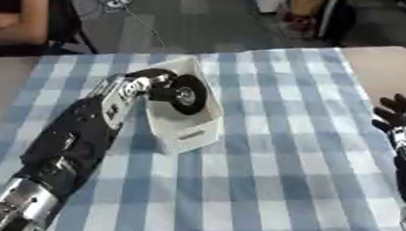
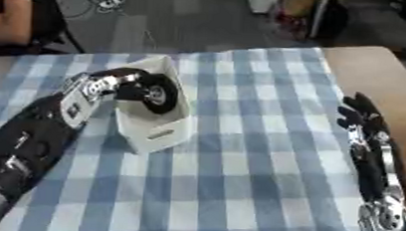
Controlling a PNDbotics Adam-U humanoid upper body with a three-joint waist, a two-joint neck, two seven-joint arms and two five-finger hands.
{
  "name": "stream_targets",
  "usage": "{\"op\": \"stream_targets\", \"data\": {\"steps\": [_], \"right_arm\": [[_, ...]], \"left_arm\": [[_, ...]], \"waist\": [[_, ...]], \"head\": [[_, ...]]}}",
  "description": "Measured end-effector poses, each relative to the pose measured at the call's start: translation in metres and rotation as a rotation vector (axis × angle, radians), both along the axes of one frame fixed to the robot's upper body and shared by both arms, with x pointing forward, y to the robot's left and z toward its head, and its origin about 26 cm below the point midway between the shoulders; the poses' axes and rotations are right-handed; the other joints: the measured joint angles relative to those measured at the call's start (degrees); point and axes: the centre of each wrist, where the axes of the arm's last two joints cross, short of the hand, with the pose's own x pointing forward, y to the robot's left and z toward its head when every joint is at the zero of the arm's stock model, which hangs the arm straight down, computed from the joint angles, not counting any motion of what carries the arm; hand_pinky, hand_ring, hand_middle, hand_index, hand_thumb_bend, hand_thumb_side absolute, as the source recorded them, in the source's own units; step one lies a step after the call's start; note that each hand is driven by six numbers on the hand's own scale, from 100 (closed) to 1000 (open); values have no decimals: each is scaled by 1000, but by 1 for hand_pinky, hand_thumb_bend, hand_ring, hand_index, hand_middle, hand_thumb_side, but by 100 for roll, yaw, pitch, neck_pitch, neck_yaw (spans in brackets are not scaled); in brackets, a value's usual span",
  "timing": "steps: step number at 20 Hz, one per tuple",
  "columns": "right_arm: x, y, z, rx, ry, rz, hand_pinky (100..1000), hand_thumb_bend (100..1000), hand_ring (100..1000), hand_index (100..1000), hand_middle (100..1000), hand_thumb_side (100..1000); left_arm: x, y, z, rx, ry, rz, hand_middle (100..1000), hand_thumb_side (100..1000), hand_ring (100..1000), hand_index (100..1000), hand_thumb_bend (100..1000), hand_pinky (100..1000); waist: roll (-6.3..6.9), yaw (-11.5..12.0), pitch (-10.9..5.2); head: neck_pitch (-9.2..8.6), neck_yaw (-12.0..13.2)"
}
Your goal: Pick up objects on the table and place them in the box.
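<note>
A white open box stands on the blue-and-white checked tablecloth, left of centre. My left hand reaches over the box from the lower left, its fingers opening to let go of a black round object with a silver hub, a wheel-like disc upright above the inside of the box. At the right edge of the table my right hand is held open above the table top, fingers pointing up, away from the box.
Bare brown tabletop shows beyond the cloth at the far right. A person's arm rests at the far left edge, touching nothing of the task. Dark floor with cables lies behind the table.
</note>
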Motion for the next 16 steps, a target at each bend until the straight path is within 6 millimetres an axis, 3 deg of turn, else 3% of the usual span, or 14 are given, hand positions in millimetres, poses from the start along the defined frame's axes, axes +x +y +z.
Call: {"op": "stream_targets", "data": {"steps": [5, 16], "right_arm": [[0, 0, 0, -1, 1, 0, 870, 100, 878, 967, 869, 704], [-1, -3, -3, -9, 12, -6, 870, 100, 878, 967, 869, 705]], "left_arm": [[2, 1, 0, -64, 46, 72, 1000, 780, 971, 904, 615, 918], [6, 14, 12, 78, 2, 79, 1000, 797, 973, 888, 636, 930]], "waist": [[39, 14, -29], [83, 49, -41]], "head": [[0, -46], [0, -95]]}}
